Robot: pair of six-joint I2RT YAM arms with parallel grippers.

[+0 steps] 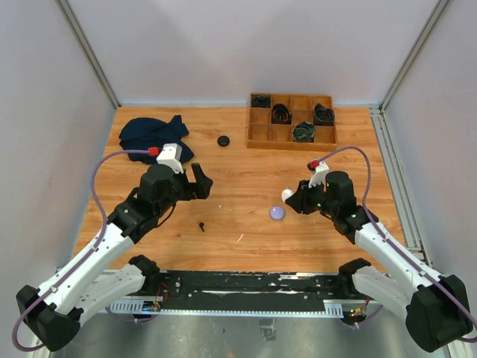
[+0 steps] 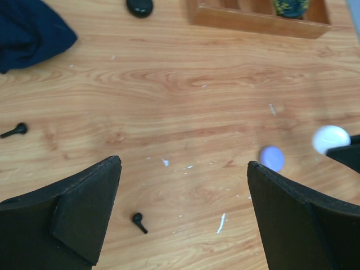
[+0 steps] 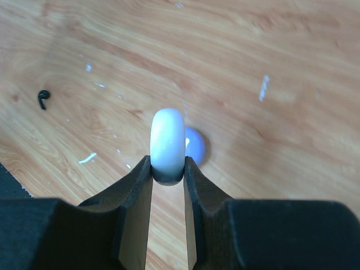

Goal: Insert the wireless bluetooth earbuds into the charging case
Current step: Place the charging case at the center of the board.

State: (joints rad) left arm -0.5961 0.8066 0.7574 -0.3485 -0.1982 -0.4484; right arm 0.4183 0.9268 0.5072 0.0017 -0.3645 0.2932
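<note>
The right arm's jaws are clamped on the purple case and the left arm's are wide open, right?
Not quite: the jaws of the right gripper are clamped on the white case; the purple case lies on the table, as the right wrist view shows. The jaws of the left gripper are wide open.

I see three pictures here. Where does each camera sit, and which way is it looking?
Top: above and behind the arms, looking down on the table; both arms show whole.
Left wrist: on the left arm, looking down through the open left end effector at a black earbud.
Right wrist: on the right arm, looking past the right end effector, shut on a white case.
Shared: all three show the purple case.
</note>
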